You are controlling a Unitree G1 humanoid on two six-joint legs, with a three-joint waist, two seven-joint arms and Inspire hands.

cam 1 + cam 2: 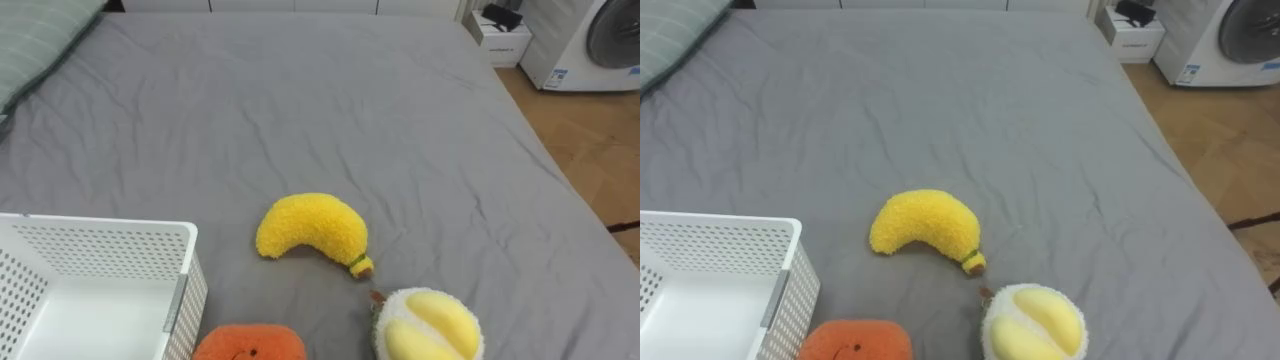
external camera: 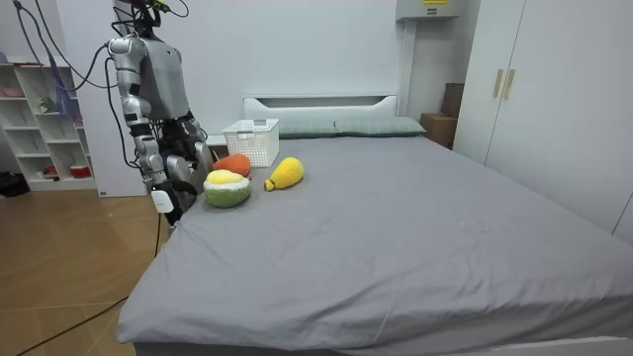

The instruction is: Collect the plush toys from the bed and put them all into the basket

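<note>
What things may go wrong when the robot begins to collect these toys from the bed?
1. The round green and yellow plush toy lies near the edge of the grey bed; a clumsy touch might roll it onto the wooden floor.
2. The orange plush toy lies close beside the white perforated plastic basket, so reaching for it may push the basket away.

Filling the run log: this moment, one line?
on bed: banana, orange plush, durian plush | basket: visible part empty | robot: bedside

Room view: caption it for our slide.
Robot standing by the grey bed, beside plush banana, orange plush, round green plush and white basket.
</note>
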